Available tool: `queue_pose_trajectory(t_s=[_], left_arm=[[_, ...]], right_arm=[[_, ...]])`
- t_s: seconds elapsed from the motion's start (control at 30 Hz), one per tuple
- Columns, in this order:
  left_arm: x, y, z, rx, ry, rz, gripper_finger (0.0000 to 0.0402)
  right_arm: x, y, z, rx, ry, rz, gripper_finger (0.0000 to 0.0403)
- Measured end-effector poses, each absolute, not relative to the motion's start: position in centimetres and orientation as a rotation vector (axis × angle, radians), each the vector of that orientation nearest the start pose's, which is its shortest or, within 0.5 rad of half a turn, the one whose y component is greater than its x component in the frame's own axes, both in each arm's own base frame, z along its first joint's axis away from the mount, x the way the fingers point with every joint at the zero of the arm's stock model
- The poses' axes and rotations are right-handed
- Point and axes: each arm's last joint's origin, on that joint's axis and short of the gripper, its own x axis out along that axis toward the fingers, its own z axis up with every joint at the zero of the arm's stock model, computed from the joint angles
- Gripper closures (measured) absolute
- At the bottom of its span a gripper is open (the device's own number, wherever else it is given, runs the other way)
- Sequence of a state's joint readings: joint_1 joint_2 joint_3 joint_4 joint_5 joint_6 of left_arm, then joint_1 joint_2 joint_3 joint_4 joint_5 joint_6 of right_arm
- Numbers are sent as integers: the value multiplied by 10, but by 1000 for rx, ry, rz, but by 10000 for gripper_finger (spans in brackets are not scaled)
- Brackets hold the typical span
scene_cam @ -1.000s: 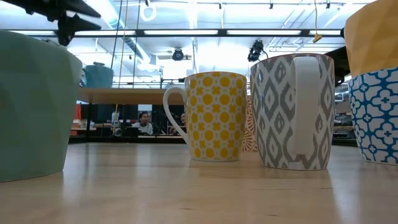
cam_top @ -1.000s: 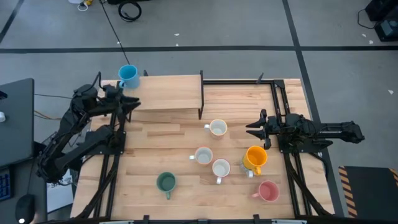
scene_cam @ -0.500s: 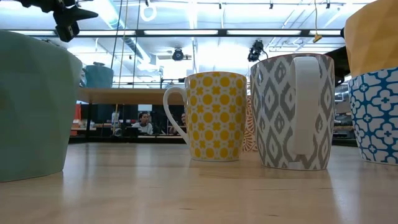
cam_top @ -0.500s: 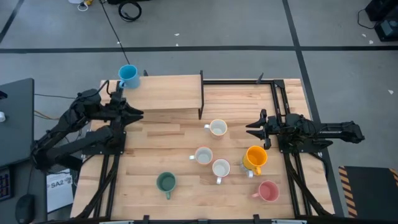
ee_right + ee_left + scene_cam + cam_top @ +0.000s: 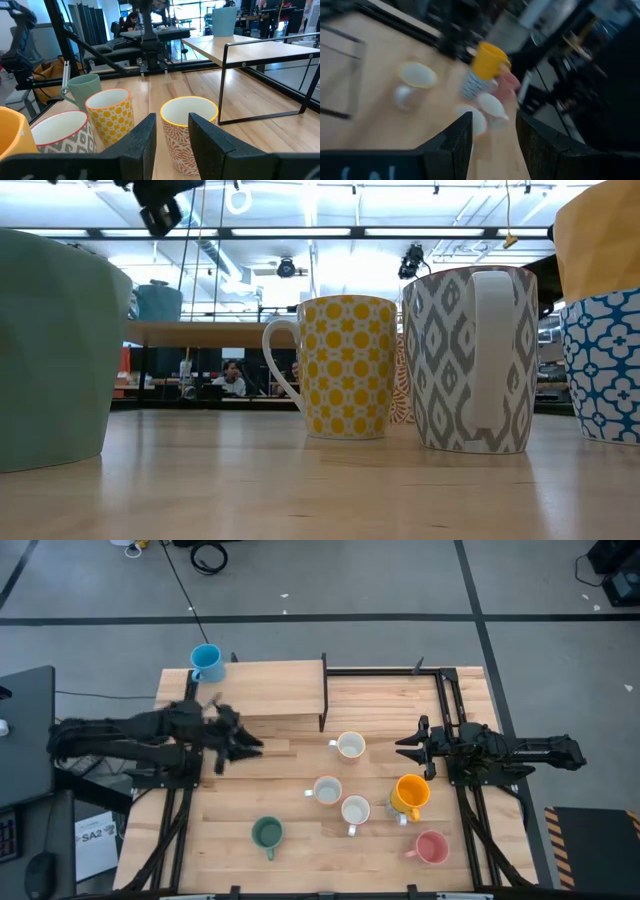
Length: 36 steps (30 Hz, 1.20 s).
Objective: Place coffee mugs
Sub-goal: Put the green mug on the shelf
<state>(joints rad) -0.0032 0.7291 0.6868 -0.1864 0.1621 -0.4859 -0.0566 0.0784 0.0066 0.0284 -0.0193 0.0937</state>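
A blue mug (image 5: 206, 662) stands on the far left corner of the raised wooden shelf (image 5: 270, 690). On the table stand three white patterned mugs (image 5: 350, 746) (image 5: 328, 790) (image 5: 355, 810), a dark green mug (image 5: 267, 833) and a pink mug (image 5: 431, 847). An orange-yellow mug (image 5: 410, 793) sits on top of a blue-patterned mug (image 5: 605, 365). My left gripper (image 5: 250, 747) is open and empty, above the table just near of the shelf. My right gripper (image 5: 405, 747) is open and empty, right of the farthest white mug (image 5: 187, 130).
The shelf's black metal legs (image 5: 323, 700) stand beside the mugs. Black frame rails (image 5: 450, 710) run along the table's right side and others (image 5: 175, 820) along its left. People sit in the room beyond the table (image 5: 232, 377).
My left gripper has swung away from the blue mug at the shelf's left end, toward the table's right and a little nearer, and now hangs over the table in front of the shelf. The blue mug stays on the shelf.
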Motion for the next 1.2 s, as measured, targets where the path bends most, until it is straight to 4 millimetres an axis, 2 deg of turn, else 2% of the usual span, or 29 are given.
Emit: queue_pose_trajectory(t_s=[0.17,0.33,0.47,0.6,0.9,1.2], left_arm=[[186,-35,297,-505,395,-222,245],[192,-65,296,-551,569,-296,253],[190,-86,291,-605,750,-266,259],[190,-103,278,-680,905,-202,260],[201,-118,245,-744,1094,-54,260],[212,-124,225,-706,1152,10,260]], right_arm=[[102,-5,162,95,42,-39,284],[102,-5,162,96,42,-39,284],[102,-5,162,96,42,-39,284],[102,-5,162,95,42,-39,284],[102,-5,162,96,42,-39,284],[102,-5,162,96,42,-39,284]])
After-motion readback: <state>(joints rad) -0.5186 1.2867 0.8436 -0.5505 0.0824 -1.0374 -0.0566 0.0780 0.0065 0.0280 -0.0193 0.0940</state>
